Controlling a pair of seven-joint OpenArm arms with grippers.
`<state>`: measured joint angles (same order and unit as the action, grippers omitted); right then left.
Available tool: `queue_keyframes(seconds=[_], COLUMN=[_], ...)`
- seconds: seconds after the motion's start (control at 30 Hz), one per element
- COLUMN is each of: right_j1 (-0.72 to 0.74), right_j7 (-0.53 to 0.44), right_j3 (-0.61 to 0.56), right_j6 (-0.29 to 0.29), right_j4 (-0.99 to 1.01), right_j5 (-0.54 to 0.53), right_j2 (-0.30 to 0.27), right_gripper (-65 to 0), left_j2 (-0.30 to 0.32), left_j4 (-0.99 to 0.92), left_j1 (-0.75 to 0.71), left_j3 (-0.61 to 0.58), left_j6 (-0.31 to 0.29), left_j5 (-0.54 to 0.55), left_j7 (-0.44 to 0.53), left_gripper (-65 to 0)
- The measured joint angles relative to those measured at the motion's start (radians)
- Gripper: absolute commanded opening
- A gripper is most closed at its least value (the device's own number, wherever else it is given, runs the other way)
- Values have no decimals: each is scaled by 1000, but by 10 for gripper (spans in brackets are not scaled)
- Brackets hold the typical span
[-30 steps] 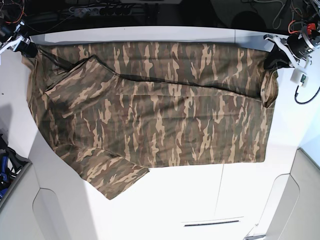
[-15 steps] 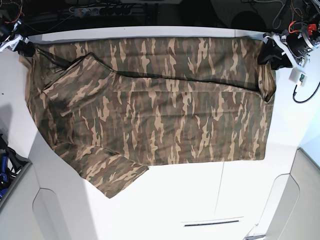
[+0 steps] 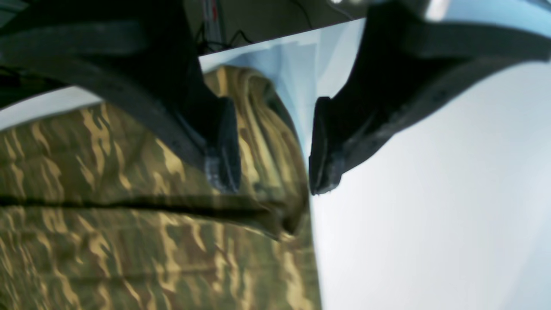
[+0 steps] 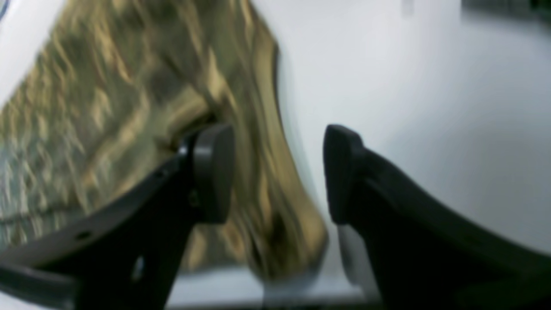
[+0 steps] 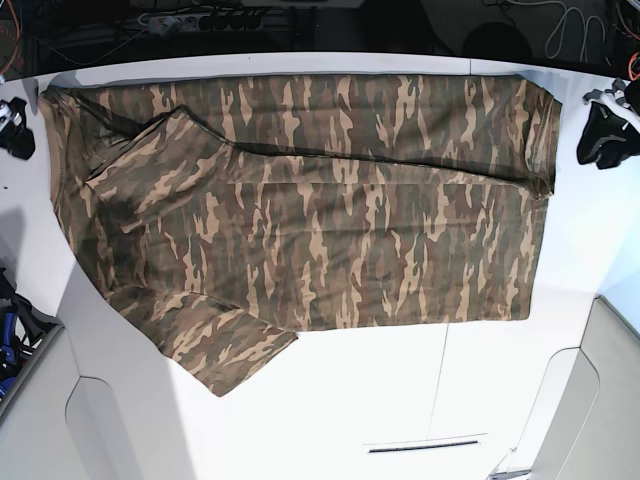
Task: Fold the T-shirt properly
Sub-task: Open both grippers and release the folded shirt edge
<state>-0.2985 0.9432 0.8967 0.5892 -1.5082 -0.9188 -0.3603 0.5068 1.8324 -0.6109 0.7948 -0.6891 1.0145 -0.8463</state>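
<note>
The camouflage T-shirt (image 5: 320, 220) lies spread flat on the white table (image 5: 400, 400), with a long fold along its far side and one sleeve sticking out at the front left. My left gripper (image 5: 605, 135) is open and empty, just off the shirt's far right corner. In the left wrist view the open left gripper (image 3: 269, 172) hangs above that corner (image 3: 258, 142). My right gripper (image 5: 15, 125) is open and empty beside the far left corner. In the right wrist view the open right gripper (image 4: 280, 172) frames the shirt's blurred edge (image 4: 107, 86).
Cables and a power strip (image 5: 200, 20) lie beyond the table's far edge. A blue object (image 5: 8, 335) sits at the left border. Raised white panels (image 5: 610, 400) flank the front corners, and a dark slot (image 5: 425, 446) is near the front edge.
Both grippers have let go of the shirt's far corners and moved outward, off the cloth. The far edge now lies flat near the table's back edge.
</note>
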Motion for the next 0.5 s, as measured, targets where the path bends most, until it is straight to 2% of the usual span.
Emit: queue_keyframes(seconds=[0.17, 0.3, 0.5], right_j1=[128, 205, 327], right_j7=[-30, -60, -114], right_j3=[-4, -27, -135], right_j6=[-6, -9, -19], right_j4=[0, 0, 24], right_j5=[74, 126, 249], right_j2=[0, 0, -3], right_gripper=[-320, -320, -320], left_j2=[0, 0, 26], left_j4=[0, 0, -62], left_j1=[72, 138, 225], left_j3=[19, 19, 11], left_j6=[0, 0, -1], left_j5=[-2, -41, -64], left_j7=[8, 20, 71], left_gripper=[-342, -288, -288])
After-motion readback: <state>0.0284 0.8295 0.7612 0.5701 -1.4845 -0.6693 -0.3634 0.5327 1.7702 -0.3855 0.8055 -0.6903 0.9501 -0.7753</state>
